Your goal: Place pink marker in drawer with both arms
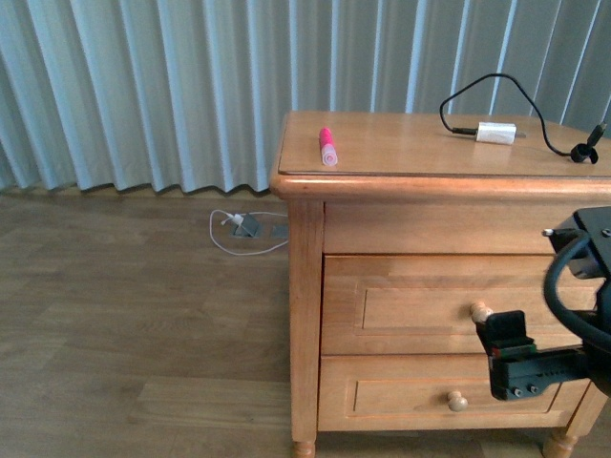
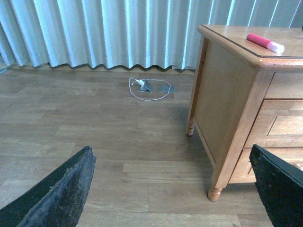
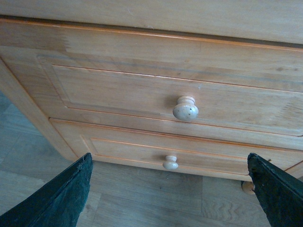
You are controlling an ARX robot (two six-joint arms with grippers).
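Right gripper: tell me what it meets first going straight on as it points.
Most likely the drawer front, near its round knob; the right gripper faces it open, but depth is unclear.

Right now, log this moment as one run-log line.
short hot-pink marker: lying on wooden cabinet top | upper honey-wood drawer: closed | right tool: open, near its round knob | left tool: open, empty

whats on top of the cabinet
A pink marker near its left edge, and a white charger with a black cable further right. The top's far right end is out of frame.
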